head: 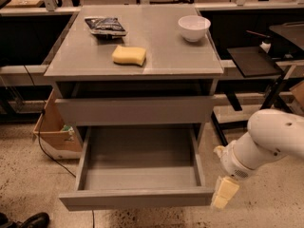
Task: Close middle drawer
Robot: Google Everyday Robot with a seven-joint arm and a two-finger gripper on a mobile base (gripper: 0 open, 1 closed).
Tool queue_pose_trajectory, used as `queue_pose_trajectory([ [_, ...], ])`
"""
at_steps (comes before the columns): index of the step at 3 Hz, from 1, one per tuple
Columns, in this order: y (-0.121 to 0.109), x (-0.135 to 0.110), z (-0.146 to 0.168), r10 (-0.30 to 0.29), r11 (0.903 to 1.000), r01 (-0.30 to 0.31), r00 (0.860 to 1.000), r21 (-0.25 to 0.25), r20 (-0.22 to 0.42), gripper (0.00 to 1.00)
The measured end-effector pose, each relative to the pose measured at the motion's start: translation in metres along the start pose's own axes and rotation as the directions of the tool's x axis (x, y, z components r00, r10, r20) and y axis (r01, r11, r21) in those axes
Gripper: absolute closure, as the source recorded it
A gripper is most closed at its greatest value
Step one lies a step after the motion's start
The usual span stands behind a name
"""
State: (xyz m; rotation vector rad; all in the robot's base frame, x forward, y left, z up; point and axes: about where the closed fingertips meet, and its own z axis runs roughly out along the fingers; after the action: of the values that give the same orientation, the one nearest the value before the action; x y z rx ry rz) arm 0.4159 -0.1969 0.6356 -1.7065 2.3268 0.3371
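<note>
Grey cabinet top [161,56] with yellow sponge [128,55], white bowl [194,28], dark snack bag [105,26]; jaws low to its right.

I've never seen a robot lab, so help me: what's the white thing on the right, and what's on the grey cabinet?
The white tube is the robot's one arm. Its yellowish tip is the end effector, the grasping part. It hangs low beside the right front corner of the open drawer and holds nothing. This single picture looks down at the cabinet from the front; where the camera sits is not known. On its top lie a dark bag, a yellow sponge and a white bowl. The drawer, which the robot should close, is pulled out and bare inside. The upper drawer is partly open.
</note>
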Motion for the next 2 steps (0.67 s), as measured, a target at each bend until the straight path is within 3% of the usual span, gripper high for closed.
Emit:
queue_pose_trajectory([
  [1,-0.003,0.005,0.039,-0.01,0.9996,0.011,0.999,-0.025,0.031,0.0],
  [2,-0.005,0.014,0.076,0.018,0.9987,-0.015,0.998,-0.049,0.061,0.0],
])
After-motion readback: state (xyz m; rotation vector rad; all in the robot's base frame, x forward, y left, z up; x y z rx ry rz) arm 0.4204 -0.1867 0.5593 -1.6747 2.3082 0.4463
